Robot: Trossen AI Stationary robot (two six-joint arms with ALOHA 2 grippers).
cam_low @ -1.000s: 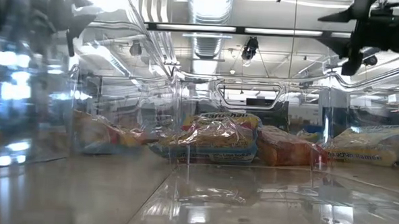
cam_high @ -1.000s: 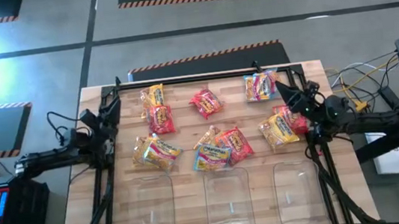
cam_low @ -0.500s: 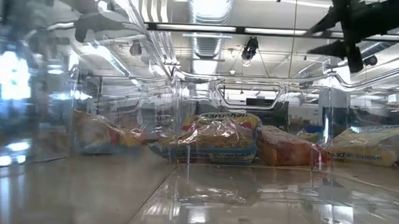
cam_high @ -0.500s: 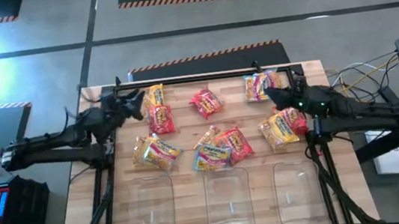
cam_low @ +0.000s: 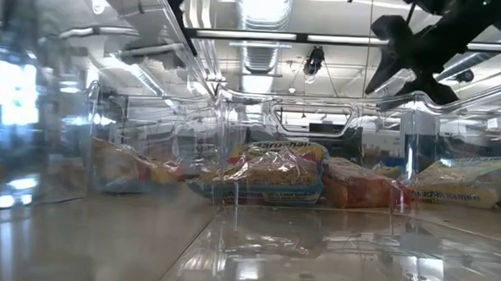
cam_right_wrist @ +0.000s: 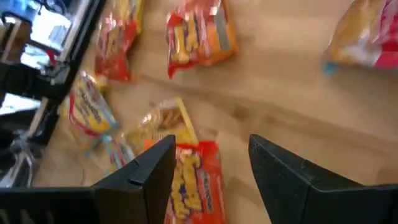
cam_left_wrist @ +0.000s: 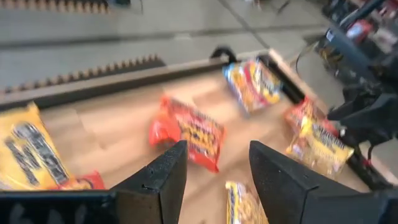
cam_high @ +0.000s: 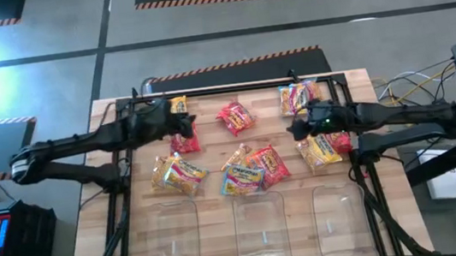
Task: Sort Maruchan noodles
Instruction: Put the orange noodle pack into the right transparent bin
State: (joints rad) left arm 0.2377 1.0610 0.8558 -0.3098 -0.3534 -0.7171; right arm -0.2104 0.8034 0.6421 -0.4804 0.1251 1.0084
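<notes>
high view: left tool [cam_high: 182,121] fingers apart, empty, above red/yellow noodle packets [cam_high: 182,133] at tabletop [cam_high: 214,160] back-left; right tool [cam_high: 299,126] apart, empty, just beside yellow packet [cam_high: 320,148].

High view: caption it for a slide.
Both open claws, left and right, over scattered noodles; three bins empty.

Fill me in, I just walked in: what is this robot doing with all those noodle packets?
It is sorting ramen packets scattered on a wooden table, with three clear bins along the near edge that hold no packets yet. The left gripper is open above the packets at the far left, and the right gripper is open near the packets on the right. Neither holds a packet, so the sorting has not really started.
</notes>
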